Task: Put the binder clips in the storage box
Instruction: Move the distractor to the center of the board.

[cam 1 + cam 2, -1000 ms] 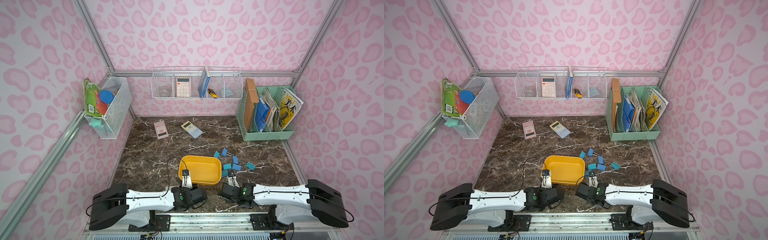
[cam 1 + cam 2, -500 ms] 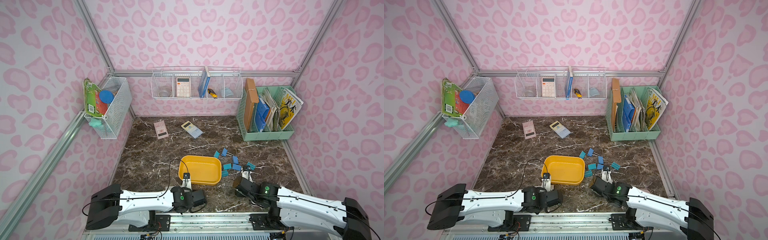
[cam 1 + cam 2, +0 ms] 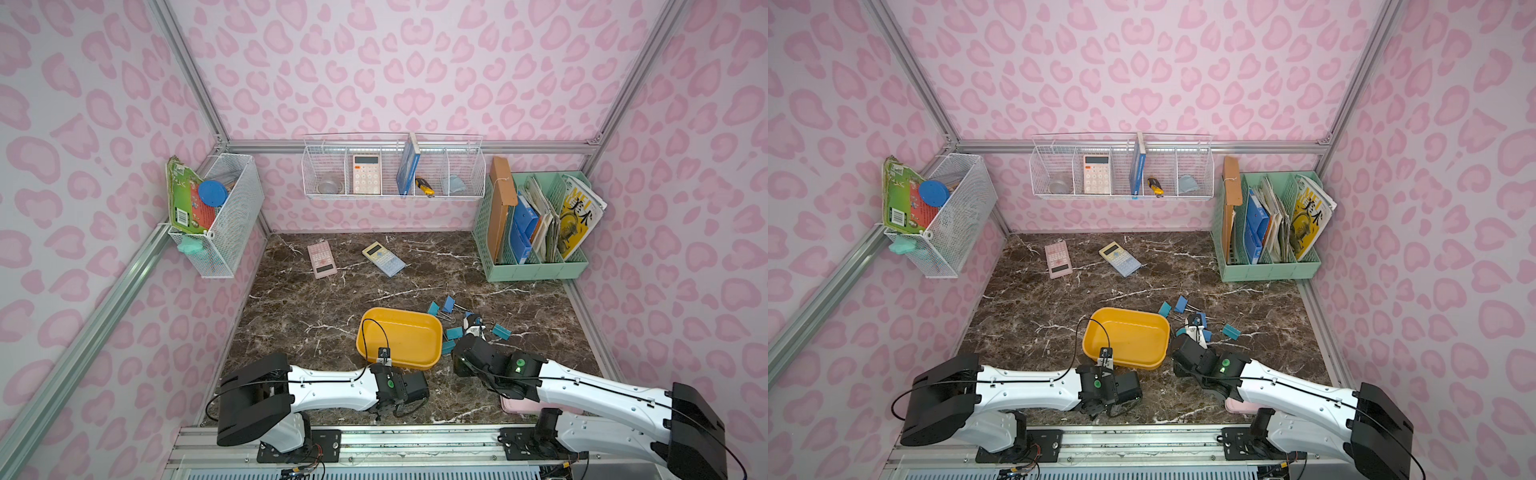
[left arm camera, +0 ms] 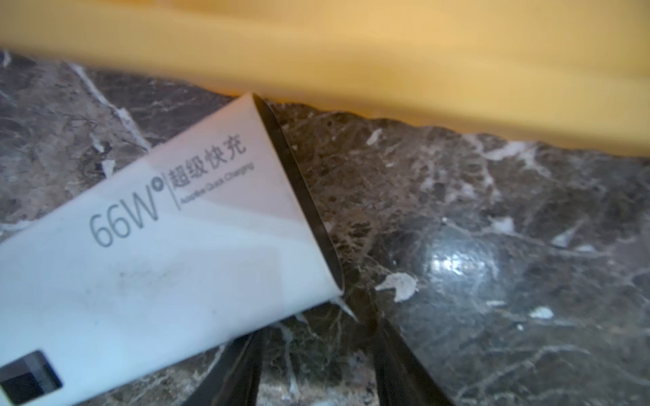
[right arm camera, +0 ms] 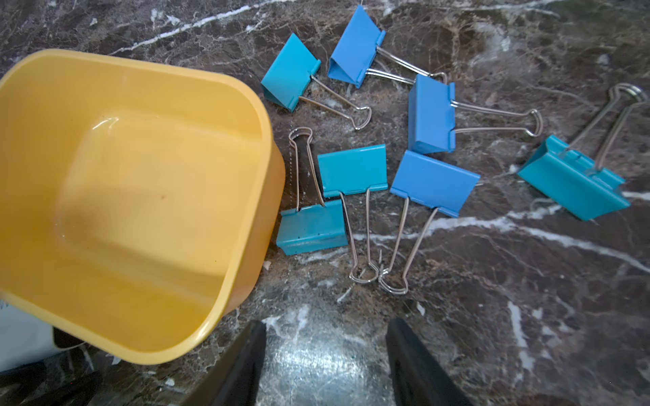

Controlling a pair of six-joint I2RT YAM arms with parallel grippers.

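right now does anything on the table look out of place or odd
Seven binder clips lie scattered on the marble tabletop beside the empty storage box, none inside. A white charger lies close to its wall, odd among desk supplies.

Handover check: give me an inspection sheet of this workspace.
Surface: dark marble tabletop, glossy.
Job's things: seven binder clips on the tabletop beside the storage box; storage box empty.
Clutter: pink calculator, blue calculator, white charger, flat pink box under the right arm.
Grippers: left gripper and right gripper open, nothing between the fingers.
Cables: black cable loops over the storage box.
Surroundings: wire baskets, green file organizer, pink patterned walls.
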